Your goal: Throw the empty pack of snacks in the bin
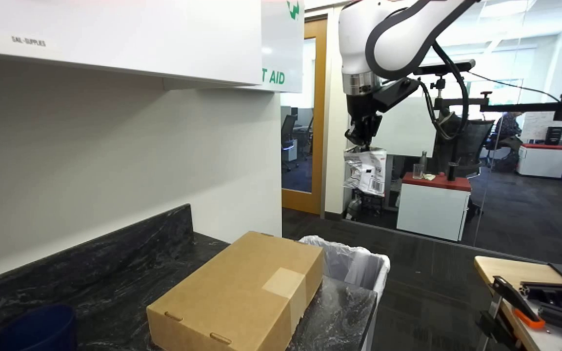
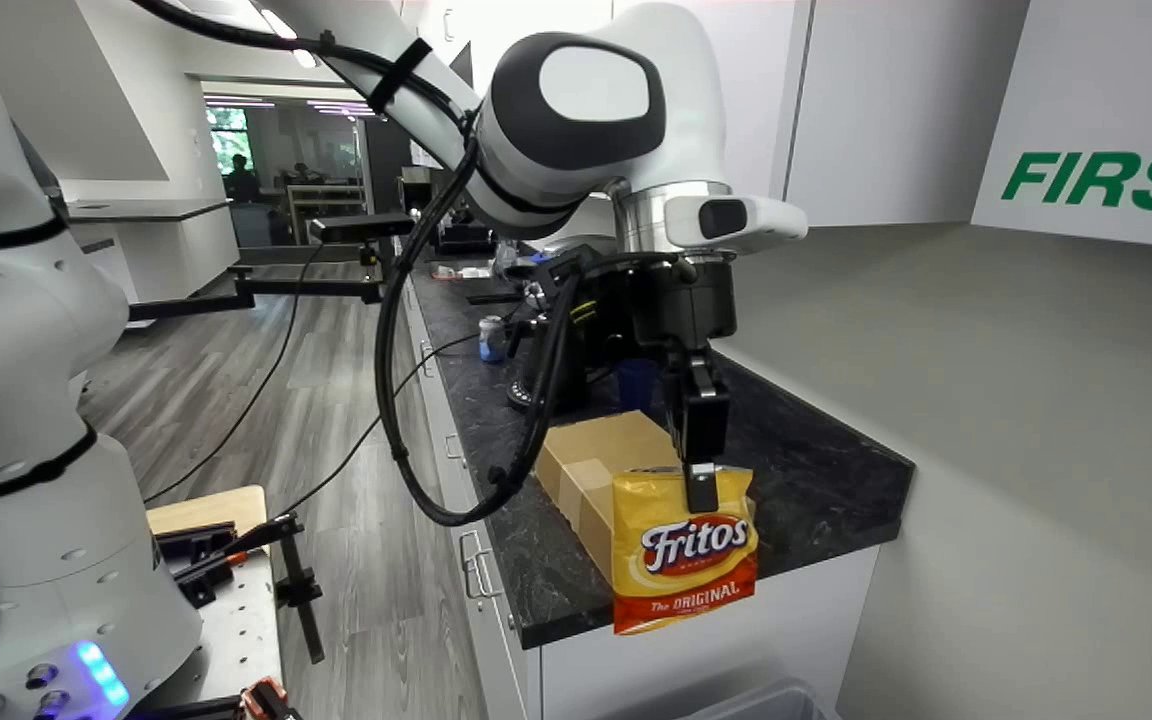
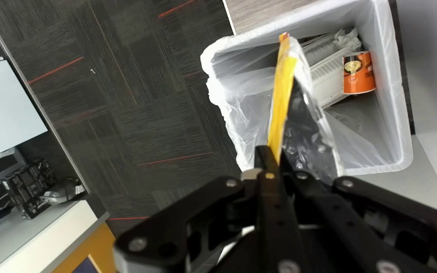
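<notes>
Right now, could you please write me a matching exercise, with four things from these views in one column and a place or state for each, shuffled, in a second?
Things:
1. Fritos bag
2. cardboard box
3. bin
4. orange container

Places or states:
A. inside the bin
B. on the dark counter
C. pinched in the end effector
D. fitted with a translucent liner

Pairs: 1-C; 2-B; 3-D; 4-A

My white arm [image 2: 546,155], dark-rimmed cap [image 2: 596,85], silver collar [image 2: 642,218], black cable [image 2: 388,360], blue lights [image 2: 102,673] at eight o'clock in an exterior view, my black gripper [image 3: 275,155], silver screw [image 3: 138,244] at seven o'clock in the wrist view
</notes>
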### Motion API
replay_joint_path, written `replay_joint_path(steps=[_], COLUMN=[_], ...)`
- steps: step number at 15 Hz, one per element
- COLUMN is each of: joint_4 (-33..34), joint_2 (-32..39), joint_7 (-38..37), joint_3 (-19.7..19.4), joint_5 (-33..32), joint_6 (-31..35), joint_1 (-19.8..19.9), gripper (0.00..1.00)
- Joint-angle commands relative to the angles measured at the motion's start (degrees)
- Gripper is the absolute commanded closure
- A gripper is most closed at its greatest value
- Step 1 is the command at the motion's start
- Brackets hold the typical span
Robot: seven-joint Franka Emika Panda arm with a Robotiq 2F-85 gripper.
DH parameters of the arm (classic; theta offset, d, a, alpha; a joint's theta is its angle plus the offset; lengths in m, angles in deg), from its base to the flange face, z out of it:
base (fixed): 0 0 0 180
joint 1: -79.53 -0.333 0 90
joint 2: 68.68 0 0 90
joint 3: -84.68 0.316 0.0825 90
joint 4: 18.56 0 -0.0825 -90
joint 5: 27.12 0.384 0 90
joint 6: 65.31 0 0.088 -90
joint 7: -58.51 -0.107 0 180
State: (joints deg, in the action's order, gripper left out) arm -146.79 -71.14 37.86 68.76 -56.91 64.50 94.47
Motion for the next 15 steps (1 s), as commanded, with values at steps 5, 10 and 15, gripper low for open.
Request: replay_joint_path(steps=[5,10,15], joint_4=[20.3,21.4,19.0], joint_2=[10.0,8.5,8.5], joint_7=[11.4,15.6,15.5], joint_3=[2.5,4.5,6.6], joint_5=[10.7,10.2,10.4], joint_6=[-7.1,-8.2,-8.0], joint_1=[-1.6,-3.7,-6.1], gripper=[0.68,0.36,0.02])
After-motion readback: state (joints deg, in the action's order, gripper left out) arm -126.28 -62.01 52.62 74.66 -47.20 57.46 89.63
